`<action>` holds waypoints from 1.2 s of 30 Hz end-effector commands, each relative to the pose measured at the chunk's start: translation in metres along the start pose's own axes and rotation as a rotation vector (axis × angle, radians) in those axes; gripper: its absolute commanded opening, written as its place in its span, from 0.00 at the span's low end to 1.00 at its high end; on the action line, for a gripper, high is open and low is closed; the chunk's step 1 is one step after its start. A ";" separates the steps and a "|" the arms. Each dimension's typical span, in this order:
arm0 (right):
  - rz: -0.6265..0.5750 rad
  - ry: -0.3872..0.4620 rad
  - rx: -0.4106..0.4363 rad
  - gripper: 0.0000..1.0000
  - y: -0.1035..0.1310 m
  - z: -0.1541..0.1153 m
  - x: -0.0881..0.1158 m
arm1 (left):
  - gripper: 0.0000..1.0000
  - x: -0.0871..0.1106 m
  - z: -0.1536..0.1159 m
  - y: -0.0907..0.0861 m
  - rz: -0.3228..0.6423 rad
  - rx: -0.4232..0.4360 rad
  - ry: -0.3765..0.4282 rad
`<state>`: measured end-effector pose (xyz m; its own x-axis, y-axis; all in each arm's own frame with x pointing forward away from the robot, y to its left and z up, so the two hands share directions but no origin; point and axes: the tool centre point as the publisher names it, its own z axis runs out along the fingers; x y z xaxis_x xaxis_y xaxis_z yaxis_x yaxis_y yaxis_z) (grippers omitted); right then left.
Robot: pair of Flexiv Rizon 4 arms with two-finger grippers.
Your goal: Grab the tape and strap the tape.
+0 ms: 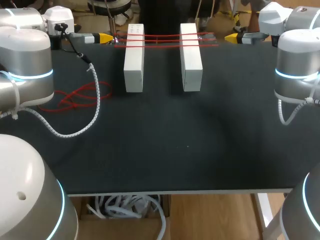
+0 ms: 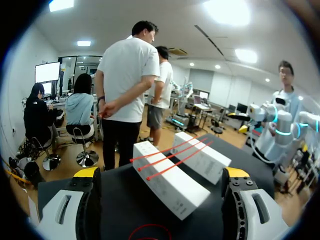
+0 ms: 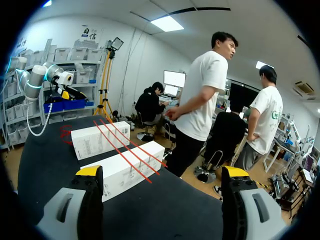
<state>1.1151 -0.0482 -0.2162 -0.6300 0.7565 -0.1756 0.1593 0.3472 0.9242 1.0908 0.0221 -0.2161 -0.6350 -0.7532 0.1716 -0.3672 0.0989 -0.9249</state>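
Tabletop [image 1: 175, 150] bears red tape [image 1: 162, 40] stretched sideways across two boxes [image 1: 134, 65].

The print on the white boxes [image 3: 100, 141] is too small to read.

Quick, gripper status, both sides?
Left gripper: open, holding nothing.
Right gripper: open, holding nothing.

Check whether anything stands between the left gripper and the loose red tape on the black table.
Between left gripper and loose red tape hangs only that arm's white spiral-wrapped cable, crossing the tape's edge.
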 end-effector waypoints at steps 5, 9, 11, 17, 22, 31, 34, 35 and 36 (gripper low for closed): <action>0.000 0.002 -0.002 1.00 -0.001 -0.001 -0.001 | 1.00 0.001 0.005 0.005 0.129 -0.033 0.135; 0.000 0.002 -0.002 1.00 -0.001 -0.001 -0.001 | 1.00 0.003 0.008 0.007 0.217 -0.050 0.218; 0.000 0.002 -0.002 1.00 -0.001 -0.001 -0.001 | 1.00 0.005 0.011 0.008 0.290 -0.051 0.276; 0.000 0.002 -0.002 1.00 -0.001 -0.001 -0.001 | 1.00 0.008 0.019 0.009 0.426 -0.056 0.413; 0.000 0.002 -0.002 1.00 -0.001 -0.001 -0.001 | 1.00 0.010 0.026 0.013 0.456 -0.041 0.484; 0.000 0.002 -0.002 1.00 -0.001 -0.001 -0.001 | 0.20 0.009 0.036 0.026 0.435 -0.001 0.534; 0.000 0.002 -0.002 1.00 -0.001 -0.001 -0.001 | 0.22 0.008 0.043 0.031 0.430 0.013 0.565; 0.000 0.002 -0.002 1.00 -0.001 -0.001 -0.001 | 0.27 0.007 0.045 0.033 0.430 0.018 0.573; 0.000 0.002 -0.002 1.00 -0.001 -0.001 -0.001 | 0.29 0.006 0.047 0.035 0.421 0.021 0.580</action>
<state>1.1151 -0.0483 -0.2162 -0.6302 0.7564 -0.1755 0.1592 0.3471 0.9242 1.0960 -0.0087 -0.2519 -0.9690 -0.2360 -0.0734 -0.0030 0.3080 -0.9514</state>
